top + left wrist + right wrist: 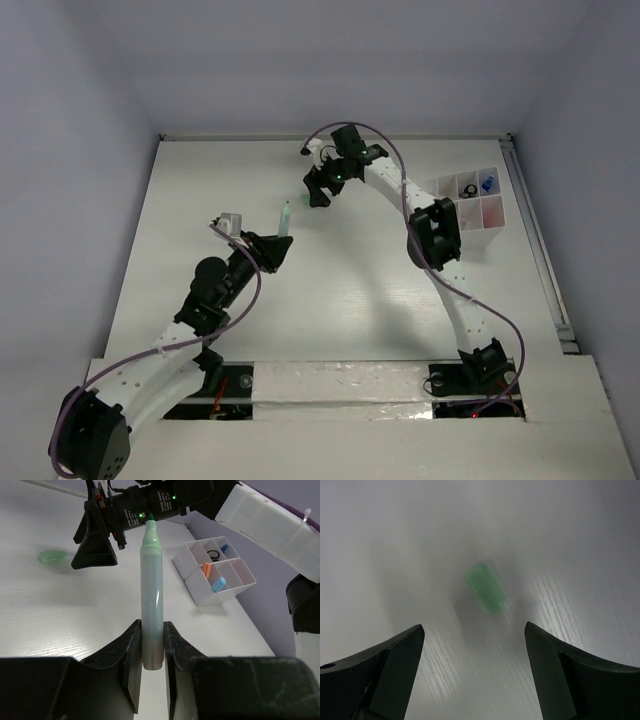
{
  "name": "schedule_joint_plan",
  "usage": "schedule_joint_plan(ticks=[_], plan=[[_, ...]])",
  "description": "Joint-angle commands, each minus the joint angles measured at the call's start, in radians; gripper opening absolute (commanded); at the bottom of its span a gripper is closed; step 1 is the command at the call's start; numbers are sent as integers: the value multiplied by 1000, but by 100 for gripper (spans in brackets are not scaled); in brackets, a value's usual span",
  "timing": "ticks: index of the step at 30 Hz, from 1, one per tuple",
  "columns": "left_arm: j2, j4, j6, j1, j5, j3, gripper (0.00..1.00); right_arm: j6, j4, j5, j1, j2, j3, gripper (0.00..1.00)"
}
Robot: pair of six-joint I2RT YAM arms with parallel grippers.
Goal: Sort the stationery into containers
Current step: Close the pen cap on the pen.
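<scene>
The left gripper (152, 632) pinches the mint marker (151, 595) at its blunt tail, nib up and off the table, well left of the tray (216, 598). It is a smooth, stiff plastic barrel, light and likely slippery. With so low a hold it may pivot, so a grip nearer mid-barrel would steady it. The right gripper (472, 627) hangs with fingers spread wide above a small green block (486, 586), also well left of the tray. The block is rounded and translucent, perhaps the marker's cap, though blur hides that. It is best taken across its narrow sides, as it may skid.
</scene>
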Motion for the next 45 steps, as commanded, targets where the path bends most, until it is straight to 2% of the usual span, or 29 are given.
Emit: schedule_joint_plan(ticks=[1, 6, 12, 16, 19, 20, 23, 25, 32, 37, 42, 45], plan=[[26, 68, 27, 5, -5, 1, 0, -25, 32, 40, 22, 52, 78, 87], [25, 72, 36, 14, -5, -1, 0, -25, 110, 135, 42, 106, 98, 90], [52, 78, 51, 14, -4, 5, 0, -36, 166, 164, 79, 144, 112, 89], [37, 71, 61, 14, -11, 4, 0, -63, 177, 227, 120, 174, 131, 82], [20, 55, 67, 14, -24, 1, 0, -66, 198, 258, 129, 155, 97, 73], [8, 52, 68, 14, -25, -1, 0, -60, 200, 261, 129, 151, 79, 67], [-14, 48, 70, 14, -30, -4, 0, -53, 209, 284, 129, 137, 53, 61], [-20, 37, 71, 14, -33, -2, 0, -49, 194, 319, 129, 135, 51, 61], [-50, 23, 70, 14, -34, -7, 0, -31, 198, 343, 129, 79, -32, 82], [-64, 16, 70, 14, -38, -10, 0, -20, 169, 296, 110, 68, -43, 78], [-66, 11, 71, 14, -42, -8, 0, 4, 154, 290, 109, 65, -61, 63], [-67, 8, 73, 14, -44, -10, 0, 20, 153, 285, 109, 39, -99, 65]])
